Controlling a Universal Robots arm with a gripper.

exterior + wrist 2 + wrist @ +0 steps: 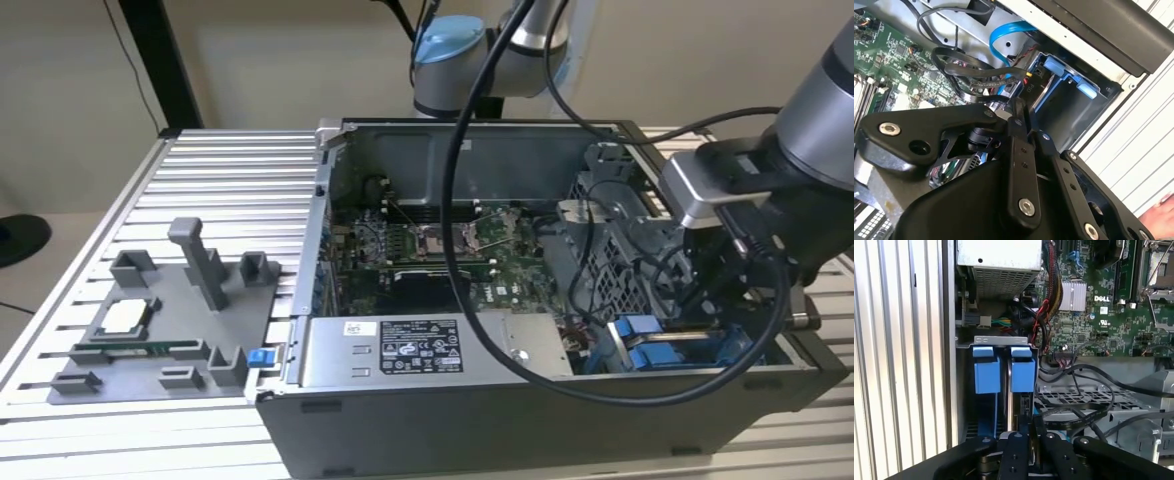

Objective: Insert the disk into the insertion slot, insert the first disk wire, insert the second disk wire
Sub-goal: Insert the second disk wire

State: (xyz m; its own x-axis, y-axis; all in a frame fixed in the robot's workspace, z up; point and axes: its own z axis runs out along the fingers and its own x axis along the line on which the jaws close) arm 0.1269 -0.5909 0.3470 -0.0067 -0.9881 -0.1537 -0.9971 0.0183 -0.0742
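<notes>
The hand (1030,440) hangs right over the insertion slot (1004,405), its black fingers (1016,450) pressed together on something thin and dark; what exactly, I cannot tell. The disk's blue frame tabs (1004,367) stand edge-on in the slot, long axis running away from the fingers. Beyond lies the green motherboard (1104,295).

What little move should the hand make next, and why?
Probably a slow, short descent toward the insertion slot: the hand hangs just above it, lined up with its blue tabs, while black cables lie close alongside and could snag.
</notes>
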